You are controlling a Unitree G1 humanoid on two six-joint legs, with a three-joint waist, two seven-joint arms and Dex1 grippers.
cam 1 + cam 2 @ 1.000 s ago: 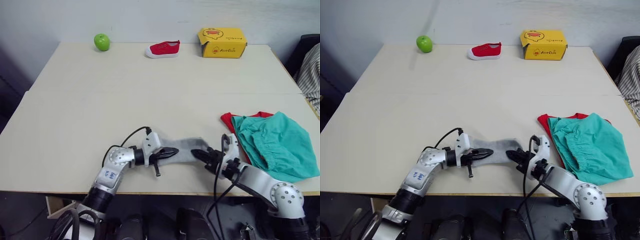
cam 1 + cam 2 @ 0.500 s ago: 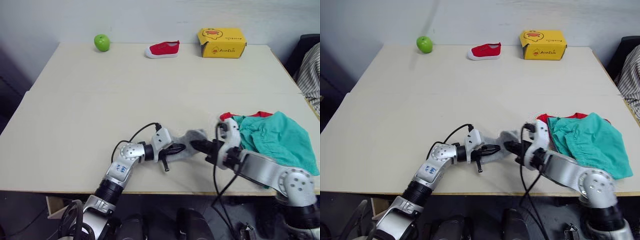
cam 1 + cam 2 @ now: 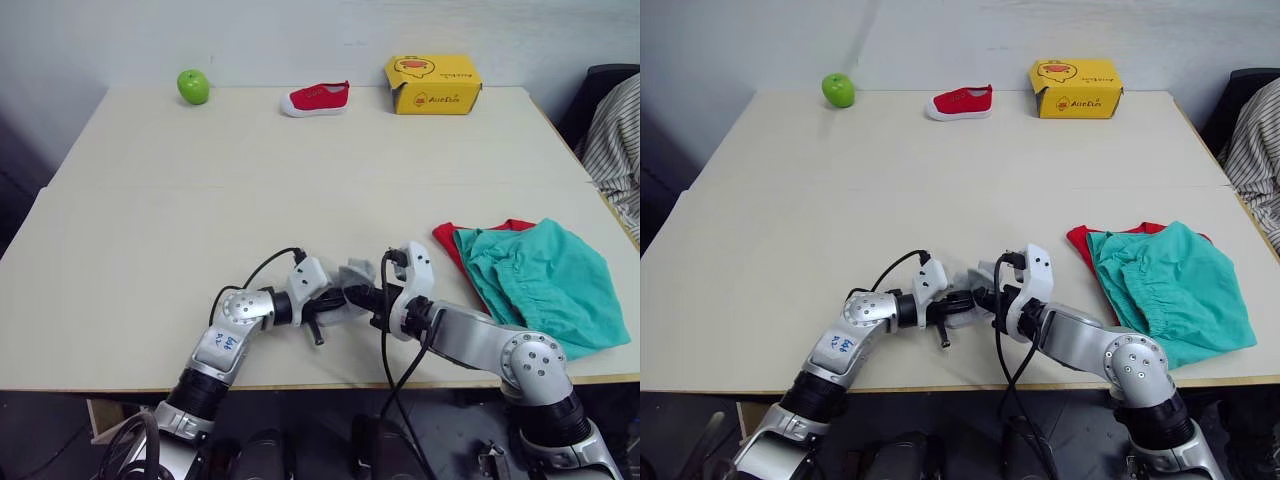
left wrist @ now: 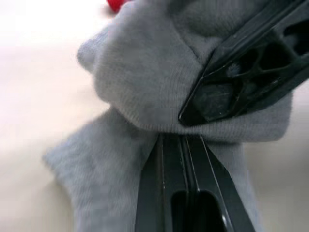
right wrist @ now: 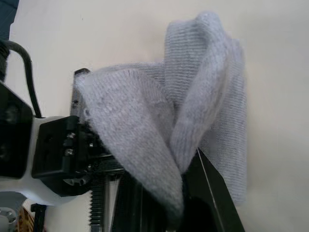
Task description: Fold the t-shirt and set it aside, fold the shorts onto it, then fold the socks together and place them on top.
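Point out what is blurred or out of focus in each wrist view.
Left wrist view: the socks show sharp knit, while the table behind looks soft. Right wrist view: knit is crisp, the near black fingers blur.

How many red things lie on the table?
2: a small red shoe at the far edge, and the t-shirt, mostly hidden under the shorts on the robot's right.

1. Table (image 3: 200,200): pale cream top, made of two abutting slabs with a seam across.
2. Socks (image 3: 352,285): grey, bunched on the near edge, between left gripper (image 3: 335,298) and right gripper (image 3: 366,296).
3. T-shirt (image 3: 446,238): red, right of the right gripper, lying under teal shorts (image 3: 535,280).
4. Far edge, well apart from both grippers: green apple (image 3: 193,86), red shoe (image 3: 316,98), yellow box (image 3: 433,84).
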